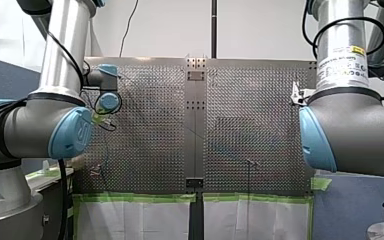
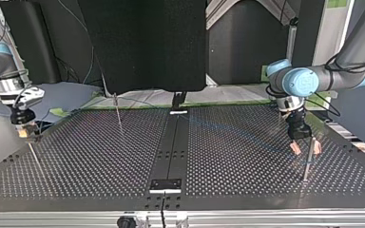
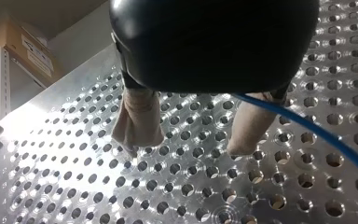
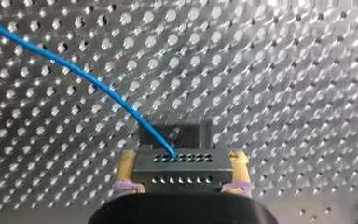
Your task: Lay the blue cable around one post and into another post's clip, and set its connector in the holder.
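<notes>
The bench (image 4: 284,70) is perforated metal, bright and glossy where light catches it. The blue cable (image 4: 98,84) looks smooth and plastic-sheathed. The connector (image 4: 182,168) is matt black plastic. My left pincer (image 3: 189,147) has beige, cloth-like matt pads (image 3: 137,116) under a glossy black housing (image 3: 214,42).

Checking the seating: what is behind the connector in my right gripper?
Right behind the connector, held in my right gripper, a black block shows, probably the holder, on the perforated table. The connector covers its near part, so whether they touch cannot be seen.
</notes>
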Available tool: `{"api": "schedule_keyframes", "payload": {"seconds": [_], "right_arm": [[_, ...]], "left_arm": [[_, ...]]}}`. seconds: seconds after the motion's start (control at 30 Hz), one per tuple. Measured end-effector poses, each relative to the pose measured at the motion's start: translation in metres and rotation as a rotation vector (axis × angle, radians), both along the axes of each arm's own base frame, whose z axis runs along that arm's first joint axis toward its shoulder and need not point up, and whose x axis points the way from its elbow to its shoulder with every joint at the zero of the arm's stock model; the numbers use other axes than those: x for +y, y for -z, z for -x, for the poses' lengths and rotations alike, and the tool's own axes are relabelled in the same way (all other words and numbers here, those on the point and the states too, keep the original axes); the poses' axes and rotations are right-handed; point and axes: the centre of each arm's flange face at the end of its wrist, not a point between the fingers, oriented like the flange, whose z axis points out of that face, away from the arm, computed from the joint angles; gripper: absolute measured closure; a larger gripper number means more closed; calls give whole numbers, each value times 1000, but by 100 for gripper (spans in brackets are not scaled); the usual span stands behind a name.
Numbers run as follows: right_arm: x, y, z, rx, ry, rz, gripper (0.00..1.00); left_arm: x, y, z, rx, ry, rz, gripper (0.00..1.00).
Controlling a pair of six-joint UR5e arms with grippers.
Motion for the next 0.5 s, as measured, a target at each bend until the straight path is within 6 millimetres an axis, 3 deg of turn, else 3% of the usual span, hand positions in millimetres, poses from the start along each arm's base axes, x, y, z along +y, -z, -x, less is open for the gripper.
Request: {"api": "schedule_keyframes", "payload": {"seconds": [0.5], "right_arm": [[-8,-2,-5,11,-27,8,100]], "left_arm": [[-1,0,0,1,0,-1,0]]}}
